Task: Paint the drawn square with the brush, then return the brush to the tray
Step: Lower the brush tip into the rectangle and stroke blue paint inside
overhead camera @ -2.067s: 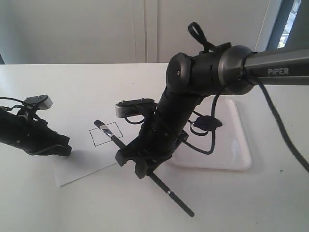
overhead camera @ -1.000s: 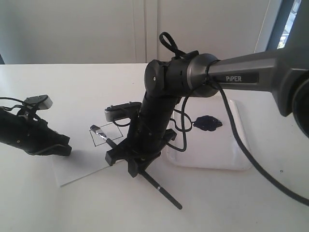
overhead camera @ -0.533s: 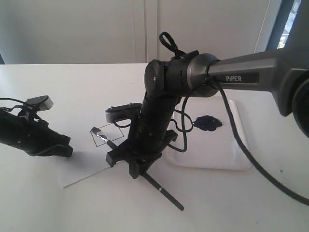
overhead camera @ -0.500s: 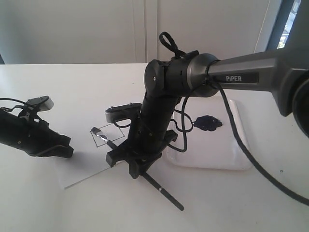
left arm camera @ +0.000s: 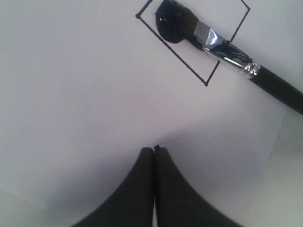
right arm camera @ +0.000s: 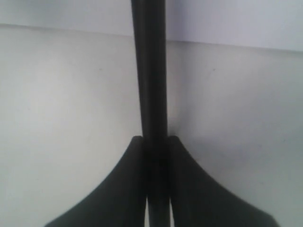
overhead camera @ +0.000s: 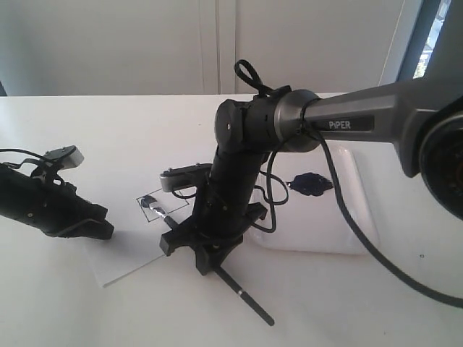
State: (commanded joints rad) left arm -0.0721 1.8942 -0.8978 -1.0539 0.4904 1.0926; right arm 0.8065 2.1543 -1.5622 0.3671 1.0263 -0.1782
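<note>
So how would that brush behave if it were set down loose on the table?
Probably stiff: the brush runs dead straight through the right tool, shut on it. Being slim and apparently round, it could roll. Its loaded bristles, in the drawn square, would likely smear anything touched.

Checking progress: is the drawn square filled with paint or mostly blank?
Mostly blank. Left wrist view shows one dark blob in a corner of the drawn square, under the brush bristles; the rest in view is white.
</note>
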